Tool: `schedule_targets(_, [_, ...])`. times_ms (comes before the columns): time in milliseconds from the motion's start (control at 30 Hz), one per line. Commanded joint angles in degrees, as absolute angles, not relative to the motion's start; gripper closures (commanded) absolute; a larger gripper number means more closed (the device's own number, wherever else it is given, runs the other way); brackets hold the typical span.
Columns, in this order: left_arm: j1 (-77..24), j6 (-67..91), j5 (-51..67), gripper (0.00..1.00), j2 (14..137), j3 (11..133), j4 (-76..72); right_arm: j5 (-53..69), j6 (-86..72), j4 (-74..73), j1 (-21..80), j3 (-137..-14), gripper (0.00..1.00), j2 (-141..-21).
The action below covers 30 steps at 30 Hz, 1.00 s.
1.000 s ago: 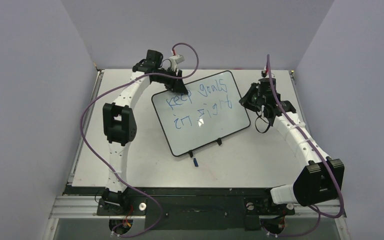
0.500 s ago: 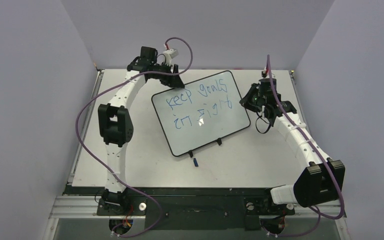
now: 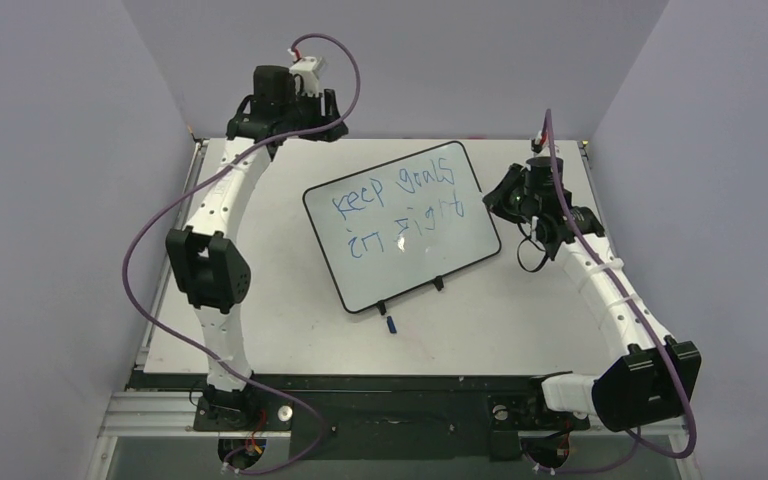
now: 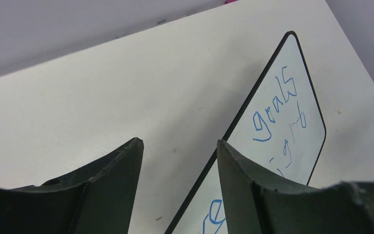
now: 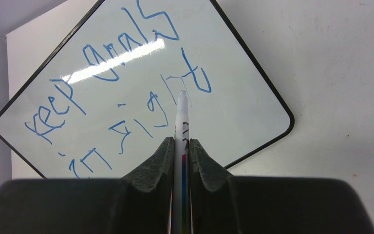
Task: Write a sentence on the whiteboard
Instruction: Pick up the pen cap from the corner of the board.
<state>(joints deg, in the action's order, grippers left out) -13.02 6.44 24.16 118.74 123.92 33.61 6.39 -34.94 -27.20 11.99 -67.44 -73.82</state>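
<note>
On the pale flat surface (image 3: 280, 300), the large glossy white black-rimmed whiteboard (image 3: 430, 255) was laid askew and unheld, so it could be shoved by pen pressure. Its blue handwritten sentence (image 3: 397, 205) could be smeared by a stray stroke. Beyond the whiteboard's far left corner the left end effector (image 4: 179, 146) was held open and empty. Beside its right edge the right end effector (image 5: 181, 141) was clamped on a slim white marker (image 5: 181, 122). A small blue cap (image 3: 391, 325) was seen just off its clip-footed edge, obstructing nothing.
</note>
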Motion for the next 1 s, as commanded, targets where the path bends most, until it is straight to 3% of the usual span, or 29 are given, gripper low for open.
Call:
schedule_targets(0, [-13.1, 13.2, 13.8, 0.45, 108.3, 116.4, 28.5, 4.2, -34.0, -27.5, 11.6, -68.4, 1.00, -70.9])
schedule_targets(167, [-18.5, 12.2, 2.4, 0.39, 98.2, 104.5, 28.2, 3.2, -33.6, -28.6, 11.5, -68.8, 1.00, -69.3])
schedule_targets(333, [-25.2, 10.1, -13.1, 0.20, 84.9, 90.2, 26.7, 3.1, -33.4, -28.7, 11.5, -68.5, 1.00, -67.9])
schedule_targets(467, [-28.8, 10.4, -18.8, 0.13, 73.4, 75.8, 18.8, 3.0, -33.4, -28.6, 11.5, -67.8, 1.00, -67.1])
schedule_targets(567, [-28.1, 13.0, -18.7, 0.12, 63.9, 62.5, 9.0, 3.8, -33.8, -28.1, 11.5, -67.2, 1.00, -66.8])
schedule_targets(733, [-28.5, 22.5, -15.2, 0.17, 61.3, 62.1, 16.6, 4.2, -34.5, -27.3, 11.6, -66.0, 1.00, -65.9])
schedule_targets(833, [-34.7, 32.5, -18.2, 0.29, 60.5, 62.6, 23.7, 3.9, -34.6, -27.3, 11.6, -65.5, 1.00, -65.1])
schedule_targets(967, [-47.7, 49.3, -31.0, 0.31, 60.6, 64.6, 34.8, 3.3, -34.5, -27.4, 11.5, -64.8, 1.00, -64.3])
